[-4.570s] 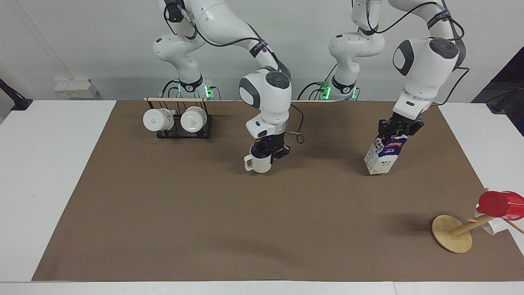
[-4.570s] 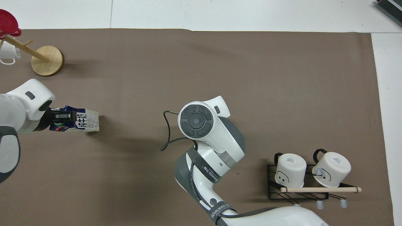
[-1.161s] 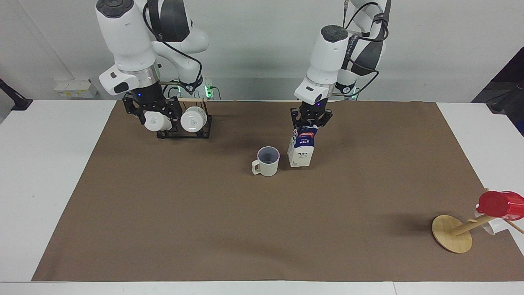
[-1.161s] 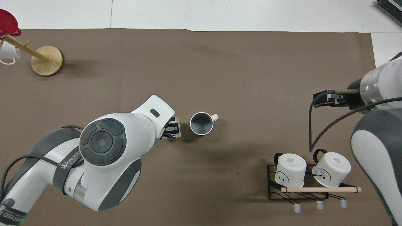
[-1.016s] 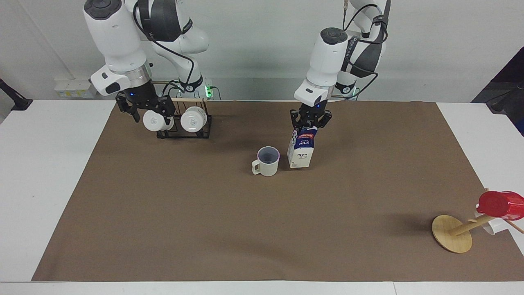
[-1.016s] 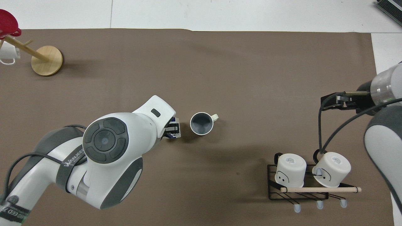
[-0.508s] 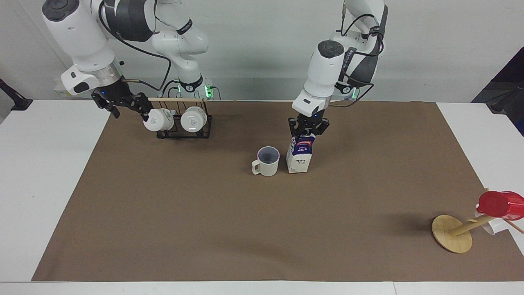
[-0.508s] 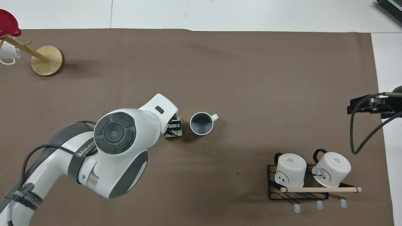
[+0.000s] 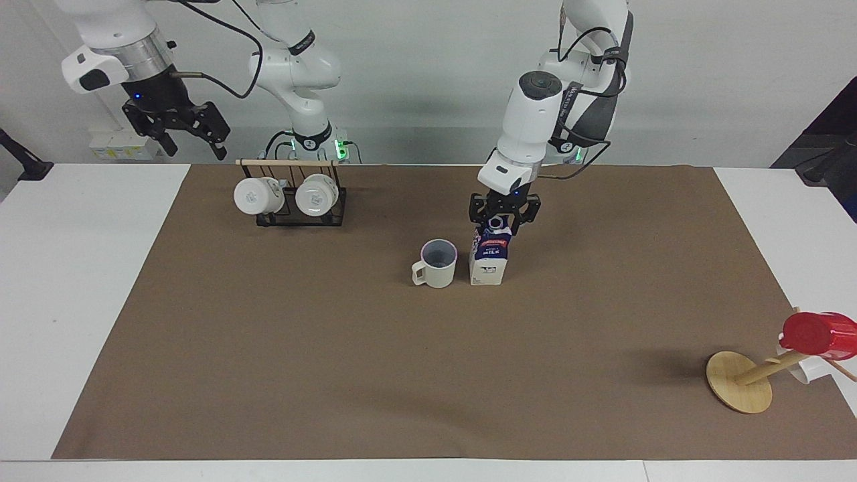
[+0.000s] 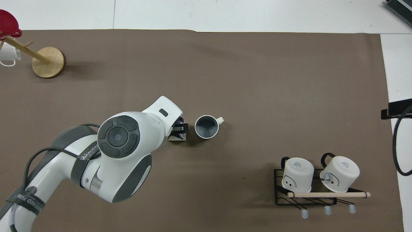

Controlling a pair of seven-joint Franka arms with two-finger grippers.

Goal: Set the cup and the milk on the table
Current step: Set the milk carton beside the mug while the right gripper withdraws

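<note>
Straightening milk [image 9: 488, 257] since last look, now standing upright beside cup [image 9: 438, 264]; my left gripper [image 9: 503, 217] spreading open above spout; right gripper [image 9: 179, 132] hovering open.

I saw the milk carton [image 9: 487, 258] and mug [image 9: 436, 264] standing just beside each other mid-sheet, the left gripper [image 9: 503, 213] directly over the carton. The brown sheet [image 9: 415, 375] farther from the robots lay open; the mug rack [image 9: 294, 195] blocked the right arm's end.

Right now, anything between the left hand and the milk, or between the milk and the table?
Nothing visible. The left hand sits open right over the milk's top, and the milk stands upright on the table beside the cup. The right hand waits, raised, at its own end.
</note>
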